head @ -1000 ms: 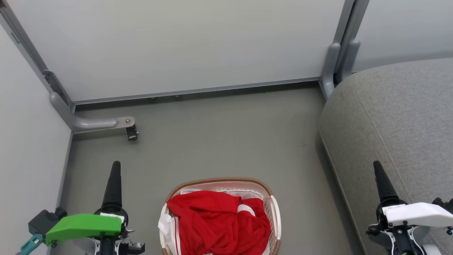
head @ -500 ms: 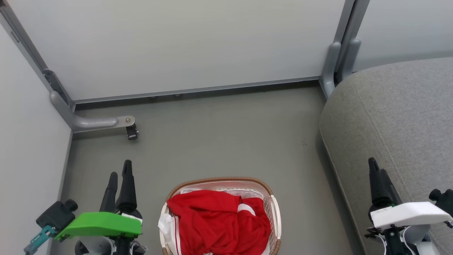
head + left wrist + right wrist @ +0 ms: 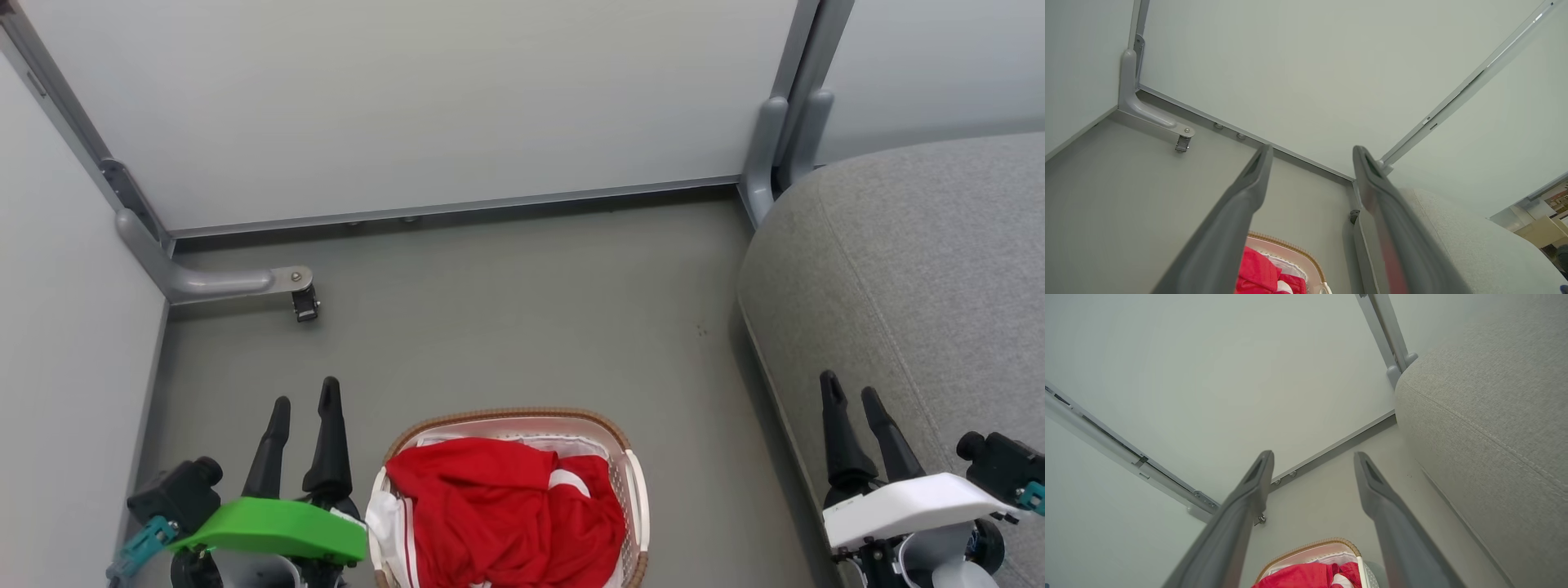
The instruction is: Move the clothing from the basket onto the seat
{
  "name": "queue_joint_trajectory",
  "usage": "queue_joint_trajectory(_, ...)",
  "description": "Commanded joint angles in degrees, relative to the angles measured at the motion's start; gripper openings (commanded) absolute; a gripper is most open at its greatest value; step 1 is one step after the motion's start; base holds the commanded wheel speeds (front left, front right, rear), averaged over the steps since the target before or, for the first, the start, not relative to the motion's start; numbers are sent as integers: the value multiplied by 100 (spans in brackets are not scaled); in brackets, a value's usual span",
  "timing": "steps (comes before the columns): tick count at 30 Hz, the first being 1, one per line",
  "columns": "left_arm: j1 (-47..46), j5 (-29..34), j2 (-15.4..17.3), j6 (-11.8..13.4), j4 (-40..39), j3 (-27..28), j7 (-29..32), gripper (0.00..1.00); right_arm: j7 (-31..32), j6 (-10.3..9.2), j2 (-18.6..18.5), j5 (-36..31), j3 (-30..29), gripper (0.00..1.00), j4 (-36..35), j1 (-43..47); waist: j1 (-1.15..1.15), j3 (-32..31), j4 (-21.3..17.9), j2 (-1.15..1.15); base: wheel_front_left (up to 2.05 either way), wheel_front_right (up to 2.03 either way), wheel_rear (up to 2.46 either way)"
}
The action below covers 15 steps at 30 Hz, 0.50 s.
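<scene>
Basket [image 3: 506, 414] on grey floor [image 3: 506, 310], wall [image 3: 424, 106] behind it, seat [image 3: 914, 269] to its right; left gripper [image 3: 306, 392] and right gripper [image 3: 849, 385] flank it, fingers spread.

At lower centre I see soft, matt red cloth clothing [image 3: 506, 514] in the oval white perforated plastic basket [image 3: 506, 414], whose brown rim looks woven. At right, the big grey seat [image 3: 922, 269] is coarse woven fabric. The grey floor [image 3: 506, 310] looks smooth and matt. The grey metal bracket [image 3: 204, 283] at left is faintly glossy.
</scene>
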Motion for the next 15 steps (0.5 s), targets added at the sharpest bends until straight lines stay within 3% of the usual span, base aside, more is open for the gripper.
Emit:
queue_joint_trajectory(1, 22, 203, 36, 39, -88, -42, -58, 100, -59, 2, -33, -204, 16, 100, -83, 73, 0, 0, 3, 0, 0, 0, 0)
queue_joint_trajectory(15, 116, 1115, 44, 124, 98, -61, -264, 100, -270, 2, -42, -1187, 130, 100, -15, 170, 0, -4, 34, 0, 0, 0, 0)
